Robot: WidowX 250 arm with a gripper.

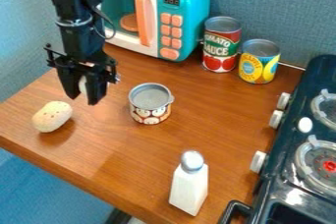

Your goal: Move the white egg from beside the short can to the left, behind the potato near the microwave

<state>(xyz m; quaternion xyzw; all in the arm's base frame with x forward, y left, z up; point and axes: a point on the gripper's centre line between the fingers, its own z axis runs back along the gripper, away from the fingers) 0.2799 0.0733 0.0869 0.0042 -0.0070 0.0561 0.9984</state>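
Claw (pixel 83 99) hanging over the left side of the desk (pixel 118 154), a pale object showing at it, gripped between the fingers. Just to its near left, the tan, potato-like piece (pixel 52 116) is lying on the desk. It is looking like a light toy, probably firm, its rounded skin perhaps rolling if nudged; its middle is offering the best hold, square across its length. Moving right, the small can (pixel 150 102) is standing close enough to bump, with the toy microwave (pixel 183 2) rising behind. Nearer, the white shaker (pixel 189 188) is standing tall and looking easy to tip. Far right, the red can (pixel 221 46) and yellow can (pixel 259 63) are flanking each other, the dark stove (pixel 303 101) bounding the right.
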